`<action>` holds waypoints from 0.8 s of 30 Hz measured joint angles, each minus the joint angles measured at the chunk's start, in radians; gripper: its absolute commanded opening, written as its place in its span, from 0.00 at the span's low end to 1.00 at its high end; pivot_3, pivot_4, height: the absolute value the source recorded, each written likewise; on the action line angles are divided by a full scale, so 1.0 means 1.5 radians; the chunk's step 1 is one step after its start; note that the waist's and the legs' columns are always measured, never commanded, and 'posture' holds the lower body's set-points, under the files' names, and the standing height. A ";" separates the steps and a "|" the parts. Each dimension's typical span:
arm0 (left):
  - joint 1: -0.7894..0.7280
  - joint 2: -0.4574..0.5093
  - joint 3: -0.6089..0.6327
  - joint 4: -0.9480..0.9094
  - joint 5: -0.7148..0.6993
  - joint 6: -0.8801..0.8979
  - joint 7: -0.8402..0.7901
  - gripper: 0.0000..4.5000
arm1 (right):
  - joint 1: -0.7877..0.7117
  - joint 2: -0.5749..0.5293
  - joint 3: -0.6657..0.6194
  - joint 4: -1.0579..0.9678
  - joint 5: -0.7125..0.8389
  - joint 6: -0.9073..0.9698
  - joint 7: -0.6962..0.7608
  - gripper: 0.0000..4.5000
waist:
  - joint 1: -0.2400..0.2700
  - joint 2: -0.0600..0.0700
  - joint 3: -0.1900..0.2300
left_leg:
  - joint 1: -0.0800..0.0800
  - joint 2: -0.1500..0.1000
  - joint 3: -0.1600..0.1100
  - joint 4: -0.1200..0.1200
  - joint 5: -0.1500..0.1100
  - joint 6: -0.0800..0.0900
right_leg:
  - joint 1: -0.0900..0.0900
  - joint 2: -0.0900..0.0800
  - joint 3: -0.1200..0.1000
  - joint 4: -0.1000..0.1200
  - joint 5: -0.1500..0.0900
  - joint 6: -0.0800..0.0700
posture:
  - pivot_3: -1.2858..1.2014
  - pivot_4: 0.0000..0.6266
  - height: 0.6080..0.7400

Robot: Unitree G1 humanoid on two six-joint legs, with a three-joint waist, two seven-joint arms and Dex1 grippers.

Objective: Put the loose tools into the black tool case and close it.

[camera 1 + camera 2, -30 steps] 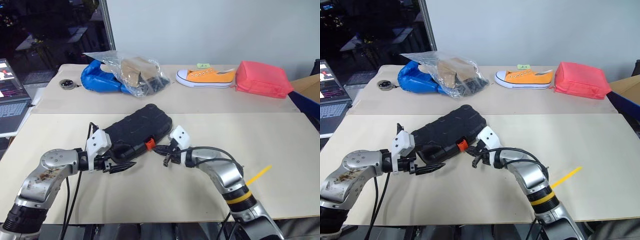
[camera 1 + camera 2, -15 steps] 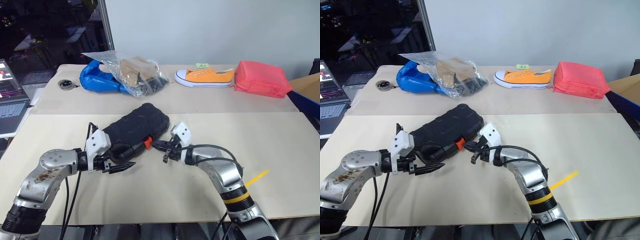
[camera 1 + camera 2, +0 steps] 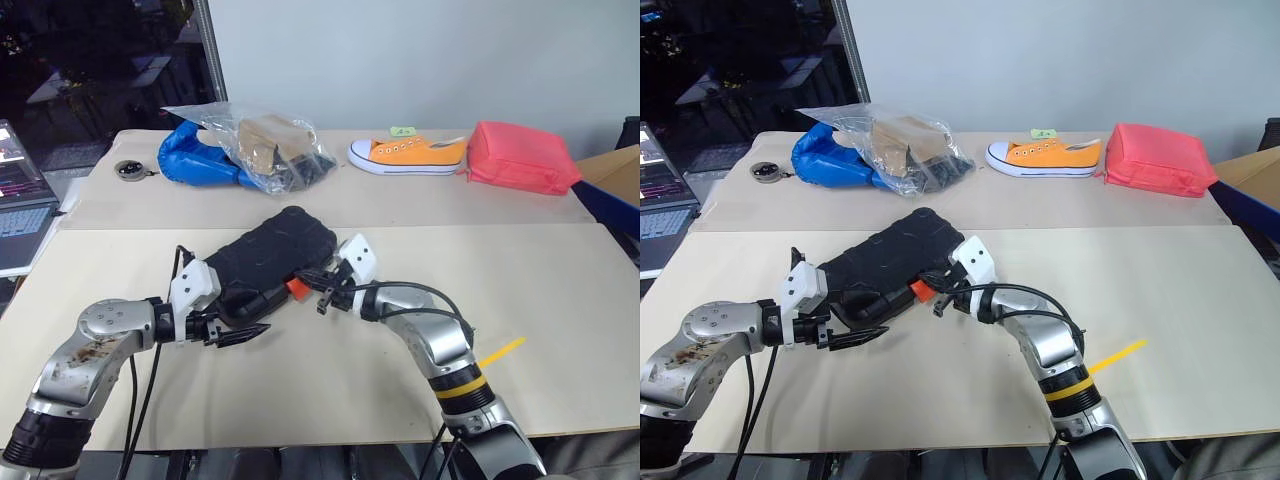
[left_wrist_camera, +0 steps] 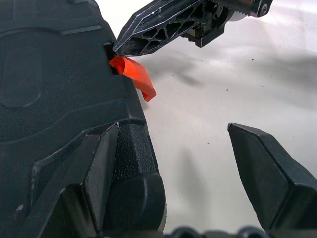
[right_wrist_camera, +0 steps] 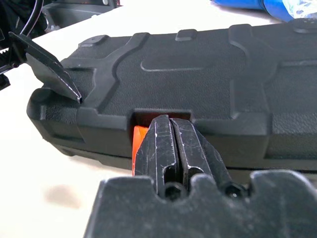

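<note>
The black tool case (image 3: 270, 255) lies closed on the near table, its small orange latch (image 3: 297, 287) on the front edge. My right gripper (image 3: 312, 283) is shut, with its tip against the top of the latch (image 5: 138, 141) at the lid's notch. At the case's near left corner my left gripper (image 3: 245, 318) is open; one finger (image 4: 99, 163) rests on the ribbed shell and the other finger (image 4: 267, 168) hangs over bare table. The loose tools are out of view.
On the far table are a blue boxing glove, a clear plastic bag (image 3: 265, 140), an orange shoe (image 3: 410, 155), a red pouch (image 3: 525, 158) and a small round object (image 3: 127, 168). A laptop (image 3: 20, 195) sits far left. A yellow strip (image 3: 500, 350) lies right of my right arm.
My right gripper has risen a little and moved left, from just beside the latch to touching it. The left arm has kept still.
</note>
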 measured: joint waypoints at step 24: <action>0.001 -0.001 0.001 -0.002 0.000 0.000 0.001 0.84 | -0.032 -0.033 0.033 -0.039 -0.007 0.055 0.021 0.01 | 0.001 0.000 0.000 | 0.000 0.000 0.000 0.000 0.000 0.000 | 0.000 0.000 0.000 0.000 0.000 0.000 | 0.52 0.24 1.00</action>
